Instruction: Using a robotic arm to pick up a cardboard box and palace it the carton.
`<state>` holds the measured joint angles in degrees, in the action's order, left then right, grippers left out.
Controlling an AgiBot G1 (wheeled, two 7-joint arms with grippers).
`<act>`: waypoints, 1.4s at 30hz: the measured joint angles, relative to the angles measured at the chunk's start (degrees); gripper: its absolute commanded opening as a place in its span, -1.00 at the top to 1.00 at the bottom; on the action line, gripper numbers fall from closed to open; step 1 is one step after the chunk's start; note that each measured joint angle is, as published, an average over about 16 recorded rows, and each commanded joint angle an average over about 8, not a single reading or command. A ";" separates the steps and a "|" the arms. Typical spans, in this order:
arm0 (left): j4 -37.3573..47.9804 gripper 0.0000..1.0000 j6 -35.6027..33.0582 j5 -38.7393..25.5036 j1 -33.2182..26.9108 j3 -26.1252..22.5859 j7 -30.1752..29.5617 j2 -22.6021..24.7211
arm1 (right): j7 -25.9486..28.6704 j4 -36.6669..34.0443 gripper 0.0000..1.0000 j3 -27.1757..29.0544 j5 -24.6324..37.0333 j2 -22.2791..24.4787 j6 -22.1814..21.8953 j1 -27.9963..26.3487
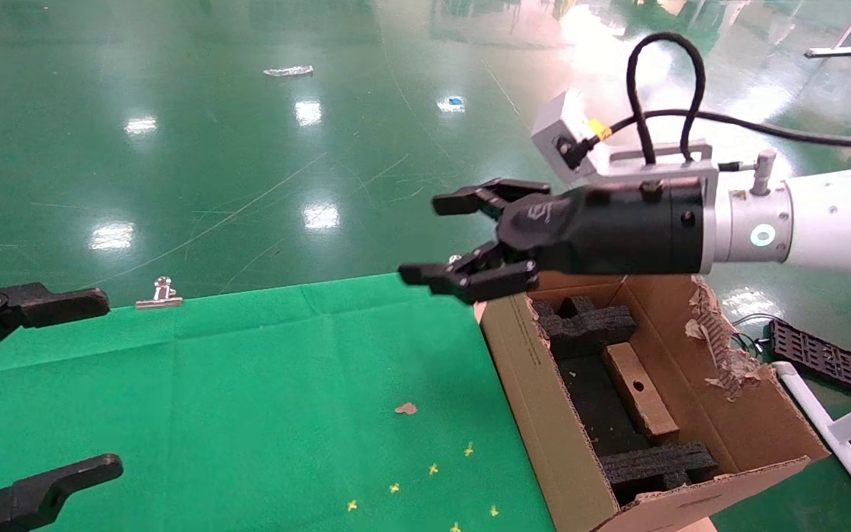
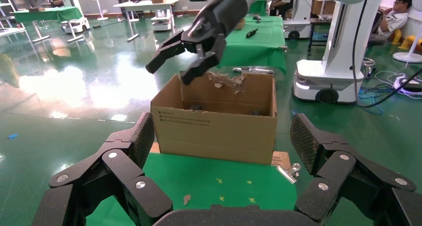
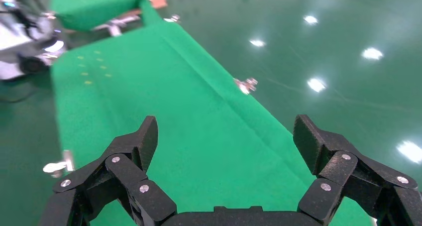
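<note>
right gripper open, empty, above carton edge | cardboard box lies inside between foam inserts | seems light, stiff; grip across narrow sides | left gripper open, parked over table

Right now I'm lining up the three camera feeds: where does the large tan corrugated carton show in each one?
Head view: large tan corrugated carton at lower right, beside the green cloth.
Left wrist view: centre, carton standing beyond the cloth.
Right wrist view: not in it.
Shared landmark: the green cloth, seen in all three views.
</note>
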<state>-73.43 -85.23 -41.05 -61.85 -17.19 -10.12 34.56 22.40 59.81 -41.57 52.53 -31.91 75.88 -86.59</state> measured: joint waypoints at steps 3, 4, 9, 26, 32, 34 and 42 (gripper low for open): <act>0.00 -1.00 0.00 0.01 0.00 -0.01 0.00 0.00 | -1.47 1.73 -1.00 3.22 -1.34 -0.39 1.24 3.15; 0.00 -1.00 0.00 0.01 0.00 -0.01 0.01 0.00 | -1.96 2.32 -1.00 4.30 -1.80 -0.52 1.65 4.21; 0.00 -1.00 0.01 0.02 -0.01 -0.03 0.01 -0.01 | -4.41 5.21 -1.00 9.68 -4.04 -1.18 3.72 9.48; 0.01 -1.00 0.04 0.05 -0.01 -0.06 0.04 -0.03 | -11.39 13.61 -1.00 25.29 -10.60 -3.07 9.72 24.78; 0.01 -1.00 0.05 0.06 0.00 -0.07 0.04 -0.04 | -12.01 14.43 -1.00 26.82 -11.30 -3.27 10.31 26.29; 0.02 -1.00 0.05 0.06 0.00 -0.07 0.04 -0.04 | -12.07 14.52 -1.00 27.00 -11.39 -3.29 10.38 26.47; 0.02 -1.00 0.05 0.06 0.00 -0.07 0.04 -0.04 | -11.81 14.12 -1.00 26.24 -11.07 -3.21 10.08 25.71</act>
<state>-73.41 -85.17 -40.99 -61.85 -17.26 -10.09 34.52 10.60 73.93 -15.33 41.46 -35.12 85.96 -60.88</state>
